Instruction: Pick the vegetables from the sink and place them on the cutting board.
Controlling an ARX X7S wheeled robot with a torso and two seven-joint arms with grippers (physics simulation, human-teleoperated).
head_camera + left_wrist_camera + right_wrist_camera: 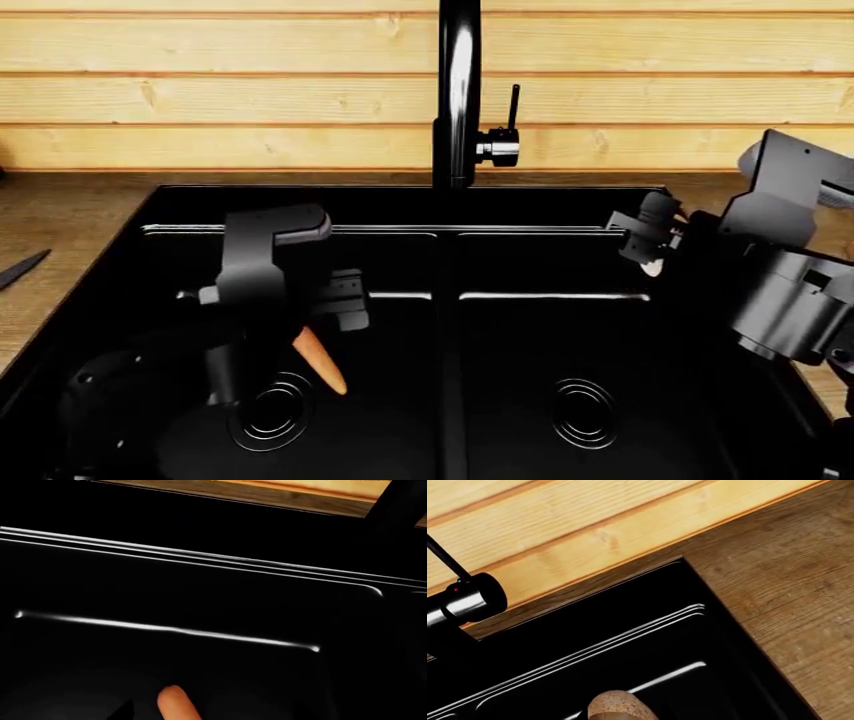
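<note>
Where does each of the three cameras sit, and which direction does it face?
Head view: on the head, facing forward and down at the sink; both arms show, left gripper above the carrot.
Left wrist view: near the left gripper, facing the basin wall; carrot shared with the head view.
Right wrist view: near the right gripper, facing the sink corner; mushroom shows.

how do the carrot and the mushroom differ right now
The slim tapered orange carrot is long and pointed; the off-white mushroom is shorter and stubby. The carrot lies below the left gripper in the left basin of the glossy black sink, tip near a drain; the mushroom sits at the right gripper, near the right rim. Only the mushroom is off the sink floor.
</note>
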